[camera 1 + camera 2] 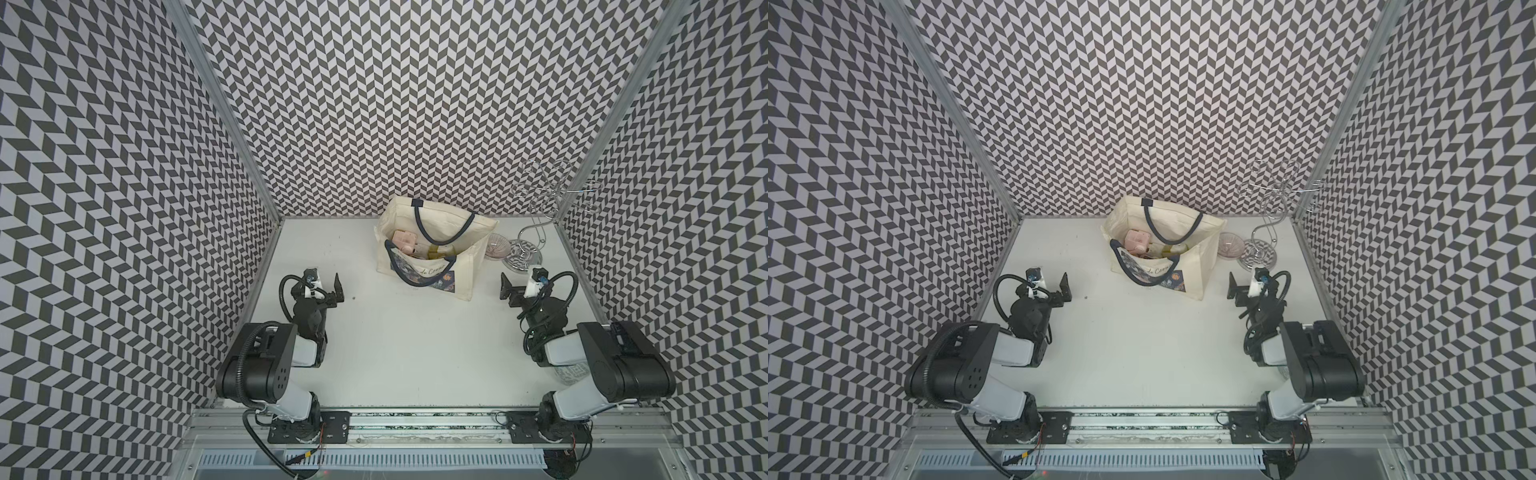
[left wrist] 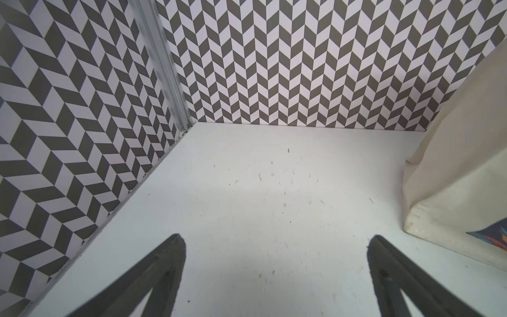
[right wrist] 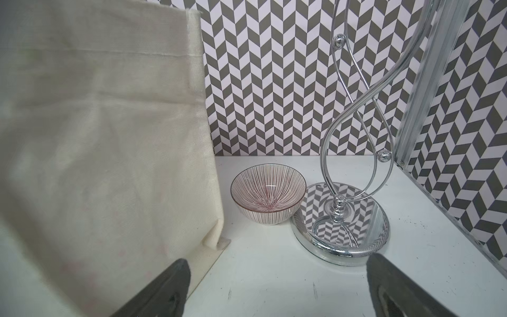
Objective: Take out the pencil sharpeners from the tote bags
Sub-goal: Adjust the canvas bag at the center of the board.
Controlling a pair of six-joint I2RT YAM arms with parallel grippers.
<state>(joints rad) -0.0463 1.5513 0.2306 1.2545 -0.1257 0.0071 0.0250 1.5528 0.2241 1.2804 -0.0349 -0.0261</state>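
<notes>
Near mid-frame in both top views, navy handles (image 1: 418,218) cross the mouth of the tote bag (image 1: 457,266); a reaching finger could snag one and topple the soft canvas. It stands upright, mouth up, long axis left to right; a pink pencil sharpener (image 1: 402,241) lies inside, left end, heading unclear. Left wrist view: left fingers (image 2: 175,258) spread wide, empty, above the surface (image 2: 274,192). Right wrist view: right fingers (image 3: 178,277) wide too, bowl (image 3: 269,192) close ahead, easily knocked
</notes>
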